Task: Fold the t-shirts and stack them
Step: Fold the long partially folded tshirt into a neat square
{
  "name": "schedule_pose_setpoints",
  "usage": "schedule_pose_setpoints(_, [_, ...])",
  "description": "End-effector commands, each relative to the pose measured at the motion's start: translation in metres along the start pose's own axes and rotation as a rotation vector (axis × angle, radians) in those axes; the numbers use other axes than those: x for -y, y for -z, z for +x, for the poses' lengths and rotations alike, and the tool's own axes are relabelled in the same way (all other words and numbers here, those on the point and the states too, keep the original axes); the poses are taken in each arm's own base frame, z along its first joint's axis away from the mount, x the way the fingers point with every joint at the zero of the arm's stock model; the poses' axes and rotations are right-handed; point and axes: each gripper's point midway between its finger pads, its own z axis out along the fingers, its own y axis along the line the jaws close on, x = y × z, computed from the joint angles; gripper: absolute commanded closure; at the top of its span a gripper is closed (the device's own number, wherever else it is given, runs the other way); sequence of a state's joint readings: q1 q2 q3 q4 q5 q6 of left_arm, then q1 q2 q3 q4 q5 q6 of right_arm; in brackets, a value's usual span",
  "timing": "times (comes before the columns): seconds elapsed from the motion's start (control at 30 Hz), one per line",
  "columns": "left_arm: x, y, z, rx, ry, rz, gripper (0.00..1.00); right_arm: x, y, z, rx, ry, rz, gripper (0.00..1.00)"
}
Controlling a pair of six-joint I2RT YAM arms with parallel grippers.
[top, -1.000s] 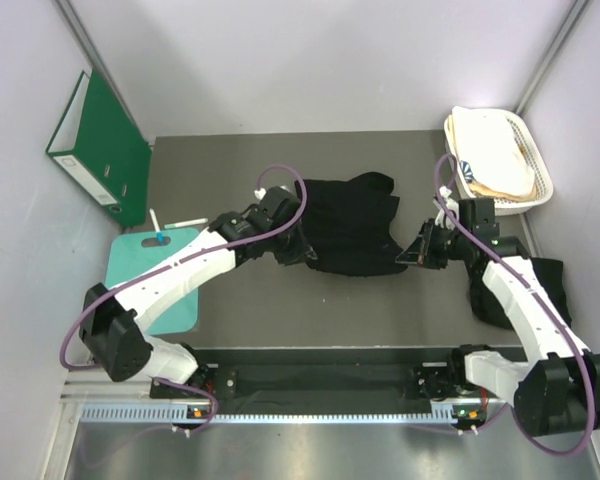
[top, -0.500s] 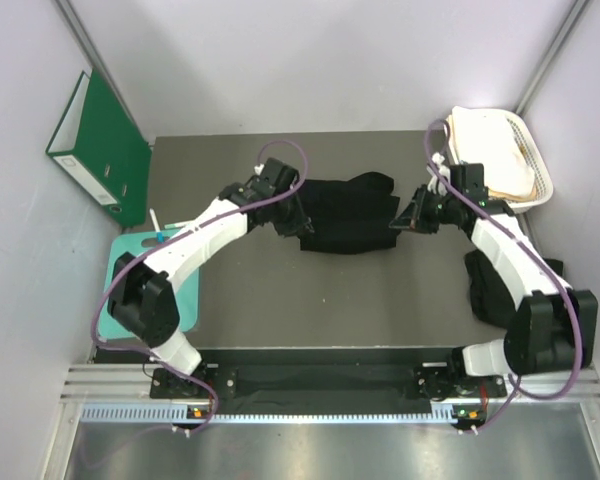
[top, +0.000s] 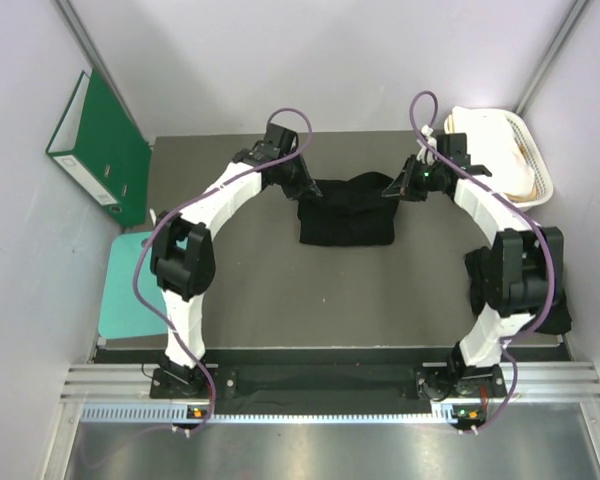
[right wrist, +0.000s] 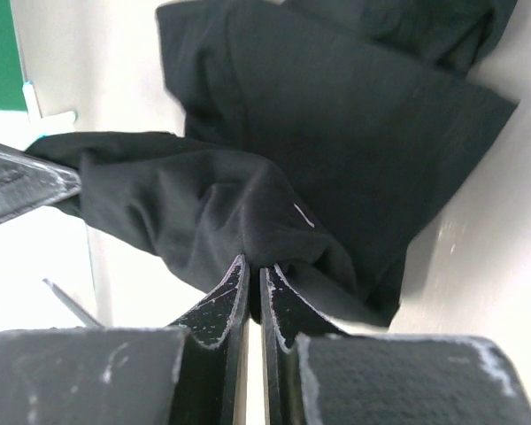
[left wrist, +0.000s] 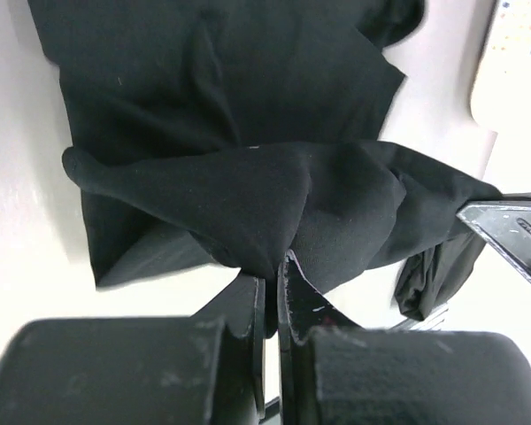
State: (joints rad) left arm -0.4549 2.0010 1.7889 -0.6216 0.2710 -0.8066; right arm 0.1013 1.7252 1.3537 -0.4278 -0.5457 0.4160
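A black t-shirt (top: 347, 215) lies partly folded in the middle of the table, toward the back. My left gripper (top: 311, 191) is shut on its left far corner, and my right gripper (top: 391, 189) is shut on its right far corner. In the left wrist view the jaws (left wrist: 272, 282) pinch a bunched fold of the shirt (left wrist: 248, 181) above the flat layer. The right wrist view shows the same: jaws (right wrist: 254, 270) closed on a raised fold of the cloth (right wrist: 336, 133). A second black t-shirt (top: 558, 312) lies crumpled at the right table edge, partly behind the right arm.
A white plastic basket (top: 533, 150) with cream cloth stands at the back right, close to the right forearm. A green binder (top: 100, 145) leans on the left wall. A teal mat (top: 128, 300) lies at the left edge. Walls close in on three sides.
Both grippers have swept from mid-table toward the back, carrying the shirt's edge over itself. The shirt now looks shorter and more compact. Both arms are stretched out further.
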Motion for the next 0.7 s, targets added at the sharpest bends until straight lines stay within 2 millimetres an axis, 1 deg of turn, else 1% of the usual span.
schedule_pose_setpoints(0.0, [0.008, -0.014, -0.028, 0.0, 0.003, 0.099, 1.0, -0.003, -0.014, -0.043, 0.078, 0.027, -0.021, 0.96])
schedule_pose_setpoints(0.03, [0.012, -0.015, -0.037, 0.013, 0.005, 0.117, 1.0, -0.001, -0.018, -0.048, 0.089, 0.018, -0.014, 0.95])
schedule_pose_setpoints(0.07, [0.004, -0.026, -0.04, 0.003, 0.022, 0.109, 1.0, 0.002, -0.026, -0.055, 0.098, 0.014, -0.012, 0.95])
schedule_pose_setpoints(0.1, [0.0, -0.028, -0.049, 0.006, 0.035, 0.118, 1.0, 0.005, -0.03, -0.06, 0.109, 0.006, -0.008, 0.95])
schedule_pose_setpoints(0.13, [-0.002, -0.034, -0.059, 0.011, 0.041, 0.126, 1.0, 0.006, -0.034, -0.067, 0.129, -0.004, -0.005, 0.94])
schedule_pose_setpoints(0.17, [-0.003, -0.036, -0.066, 0.018, 0.053, 0.139, 1.0, 0.012, -0.042, -0.075, 0.136, -0.014, 0.002, 0.94])
schedule_pose_setpoints(0.2, [-0.009, -0.038, -0.078, 0.033, 0.071, 0.144, 1.0, 0.015, -0.047, -0.08, 0.145, -0.024, 0.009, 0.94])
schedule_pose_setpoints(0.23, [-0.009, -0.043, -0.083, 0.021, 0.079, 0.173, 1.0, 0.021, -0.05, -0.086, 0.164, -0.048, 0.029, 0.94])
schedule_pose_setpoints(0.27, [-0.005, -0.045, -0.094, 0.041, 0.087, 0.216, 0.93, 0.026, -0.059, -0.095, 0.183, -0.052, 0.035, 0.91])
schedule_pose_setpoints(0.3, [-0.013, -0.045, -0.106, 0.048, 0.11, 0.24, 0.63, 0.029, -0.063, -0.099, 0.196, -0.06, 0.049, 0.79])
schedule_pose_setpoints(0.33, [-0.015, -0.05, -0.109, 0.025, 0.133, 0.271, 0.11, 0.036, -0.066, -0.106, 0.226, -0.075, 0.085, 0.68])
schedule_pose_setpoints(0.37, [-0.017, -0.048, -0.116, 0.033, 0.149, 0.279, 0.01, 0.038, -0.068, -0.115, 0.269, -0.068, 0.082, 0.48])
schedule_pose_setpoints(0.4, [-0.024, -0.044, -0.124, 0.051, 0.153, 0.275, 0.01, 0.04, -0.068, -0.119, 0.297, -0.071, 0.087, 0.37])
schedule_pose_setpoints(0.43, [-0.023, -0.036, -0.127, 0.067, 0.14, 0.275, 0.01, 0.043, -0.063, -0.126, 0.34, -0.084, 0.11, 0.25])
schedule_pose_setpoints(0.47, [-0.026, -0.033, -0.13, 0.09, 0.112, 0.262, 0.01, 0.037, -0.057, -0.13, 0.371, -0.077, 0.105, 0.04])
schedule_pose_setpoints(0.5, [-0.03, -0.027, -0.134, 0.107, 0.101, 0.253, 0.01, 0.037, -0.053, -0.132, 0.383, -0.077, 0.116, 0.0])
schedule_pose_setpoints(0.53, [-0.03, -0.017, -0.133, 0.12, 0.09, 0.246, 0.01, 0.037, -0.05, -0.133, 0.386, -0.077, 0.125, 0.0])
schedule_pose_setpoints(0.57, [-0.034, -0.013, -0.134, 0.134, 0.066, 0.232, 0.01, 0.033, -0.044, -0.135, 0.391, -0.071, 0.123, 0.0])
schedule_pose_setpoints(0.6, [-0.042, -0.012, -0.127, 0.12, 0.065, 0.211, 0.01, 0.035, -0.042, -0.129, 0.372, -0.069, 0.135, 0.0])
schedule_pose_setpoints(0.63, [-0.04, -0.005, -0.126, 0.125, 0.036, 0.211, 0.01, 0.037, -0.042, -0.122, 0.358, -0.073, 0.146, 0.0])
schedule_pose_setpoints(0.67, [-0.043, -0.005, -0.12, 0.108, 0.033, 0.208, 0.01, 0.035, -0.035, -0.12, 0.359, -0.069, 0.149, 0.0])
